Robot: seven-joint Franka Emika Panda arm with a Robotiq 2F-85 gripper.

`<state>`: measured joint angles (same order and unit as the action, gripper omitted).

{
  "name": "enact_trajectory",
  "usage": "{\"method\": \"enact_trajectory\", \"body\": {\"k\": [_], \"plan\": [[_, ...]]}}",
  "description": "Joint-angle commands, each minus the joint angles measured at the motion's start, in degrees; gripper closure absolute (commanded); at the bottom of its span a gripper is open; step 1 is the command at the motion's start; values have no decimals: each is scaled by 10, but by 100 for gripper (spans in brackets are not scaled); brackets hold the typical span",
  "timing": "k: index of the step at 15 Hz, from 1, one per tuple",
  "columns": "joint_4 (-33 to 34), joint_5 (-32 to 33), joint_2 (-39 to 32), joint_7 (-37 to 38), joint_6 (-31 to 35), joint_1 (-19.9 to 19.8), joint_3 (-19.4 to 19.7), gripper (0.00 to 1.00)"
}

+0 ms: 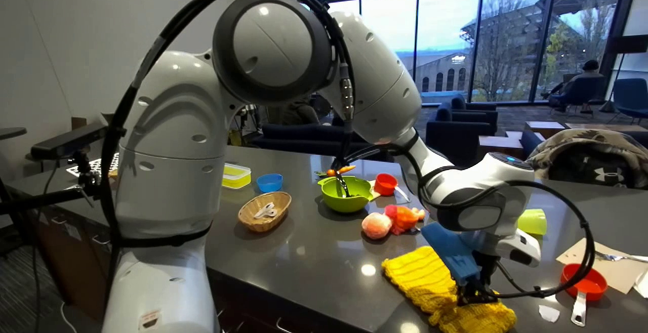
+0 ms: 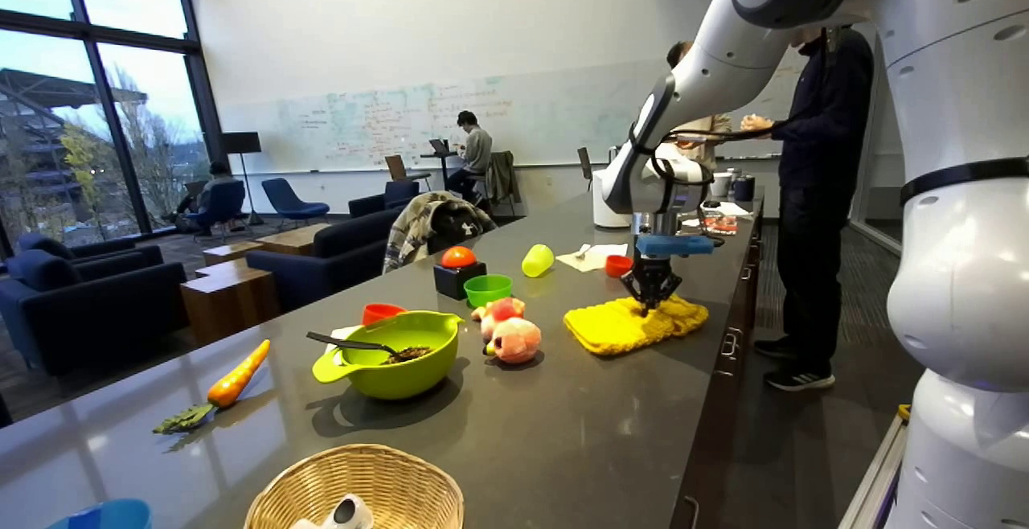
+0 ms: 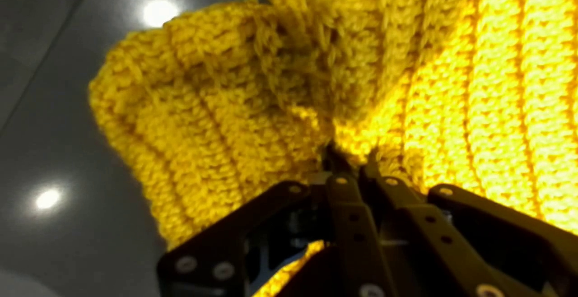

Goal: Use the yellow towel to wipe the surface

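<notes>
In both exterior views the towel (image 1: 420,277) lies on the counter (image 2: 579,432), a chunky yellow knit with raised ribs and rounded edges; the gripper (image 3: 352,159) is clenched on a pinch of it, the cloth puckering into folds at the fingertips (image 3: 336,161); a flat blue pad (image 1: 450,252) sits just above. Near the towel lies a fuzzy plush toy (image 2: 514,342), peach and red; farther along stands a smooth green bowl (image 2: 410,380) with a projecting lip, a black spoon (image 2: 354,343) leaning in its brown bits (image 2: 412,354); the carrot (image 2: 231,387) is glossy, the basket (image 2: 402,473) woven wicker round a white object (image 2: 350,513) hard to make out; a red cup (image 1: 590,282) with a pale handle stands apart.

An Under Armour logo (image 1: 607,175) shows white on black fabric (image 1: 572,173), camouflage cloth (image 1: 562,152) around it; the whiteboard (image 2: 418,127) carries red handwriting and the arm (image 1: 172,186) a label (image 1: 150,319), both too small to read.

The counter is dark grey and polished, catching bright round reflections; around it are navy armchairs (image 1: 458,135), low wooden tables (image 2: 233,304), tall dark-framed windows (image 1: 385,29) and a lamp (image 2: 241,143); a person in dark clothes (image 2: 828,119) stands alongside, and another (image 2: 476,151) sits by the whiteboard.
</notes>
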<state>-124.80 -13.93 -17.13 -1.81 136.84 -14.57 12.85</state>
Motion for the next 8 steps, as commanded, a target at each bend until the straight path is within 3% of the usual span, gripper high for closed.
{"method": "enact_trajectory", "body": {"k": [1,8], "plan": [[69,18,-82,31,2,-22,16,98],[164,16,-145,80,-32,-42,26,98]]}}
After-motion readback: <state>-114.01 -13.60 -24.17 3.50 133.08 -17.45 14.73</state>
